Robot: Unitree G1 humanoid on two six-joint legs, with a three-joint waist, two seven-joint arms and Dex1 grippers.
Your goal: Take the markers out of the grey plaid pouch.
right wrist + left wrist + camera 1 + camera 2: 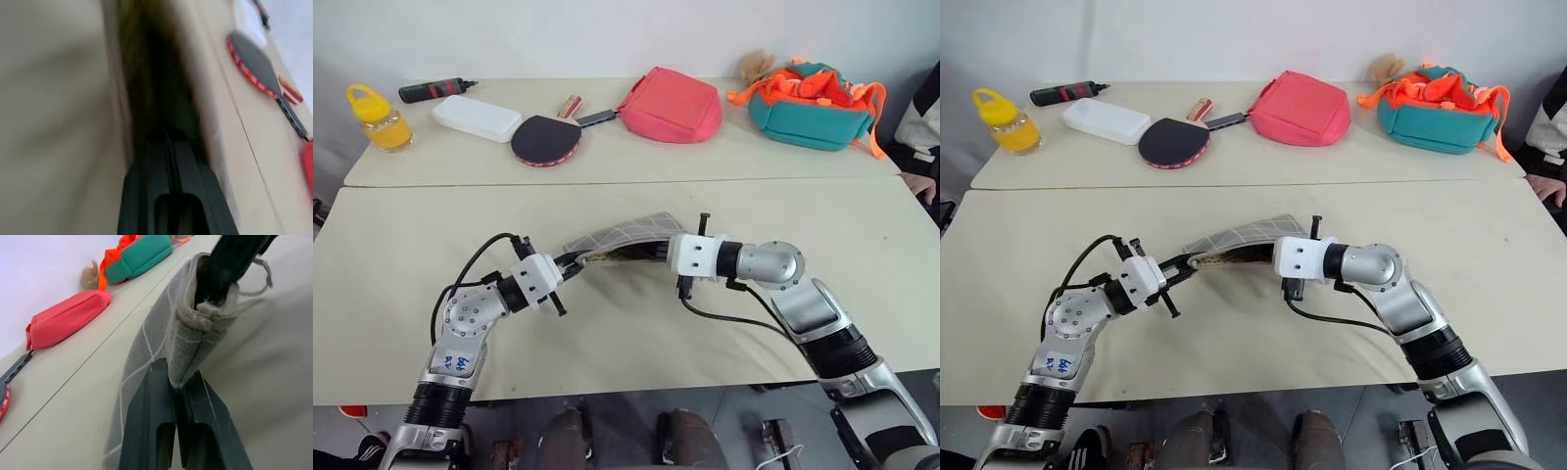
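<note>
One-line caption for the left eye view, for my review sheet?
Left tool pinches one end of the grey plaid pouch while the right tool reaches into its open mouth.

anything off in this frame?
Only the grey plaid pouch: it hangs bowed above the table between both grippers, the left gripper pinching one end and the right gripper at its open mouth. Nothing spilled or damaged.
</note>
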